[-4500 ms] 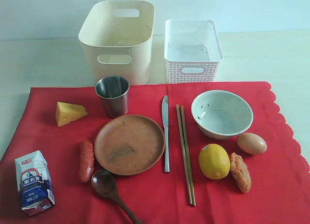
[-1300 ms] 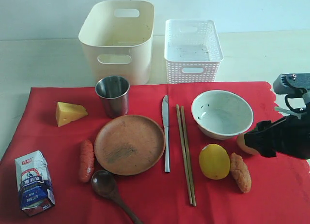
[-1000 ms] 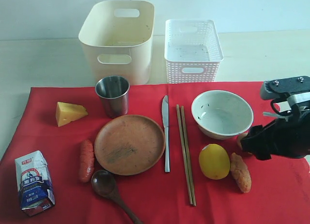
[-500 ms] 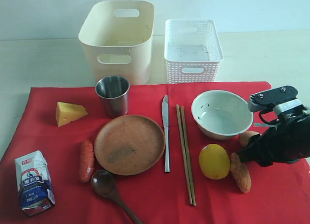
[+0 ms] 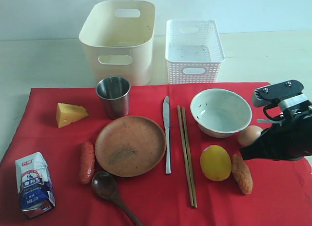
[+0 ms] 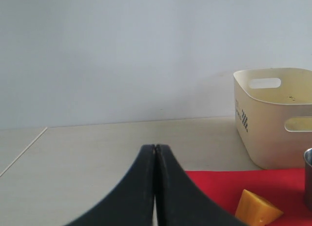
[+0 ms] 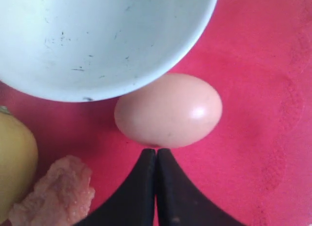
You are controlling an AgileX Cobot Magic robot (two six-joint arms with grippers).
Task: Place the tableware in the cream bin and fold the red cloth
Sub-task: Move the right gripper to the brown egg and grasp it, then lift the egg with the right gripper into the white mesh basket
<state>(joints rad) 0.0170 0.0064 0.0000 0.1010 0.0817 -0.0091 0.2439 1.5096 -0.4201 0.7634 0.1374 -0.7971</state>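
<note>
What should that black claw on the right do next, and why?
Probably open the right gripper and shift it from the egg to the nearest rim of the white bowl. Its jaws are shut with the tips right at the egg, which is food, while the bowl beside it is tableware meant for the cream bin.

place: test lab | cues: bare white wall — plain pale table, robot arm
</note>
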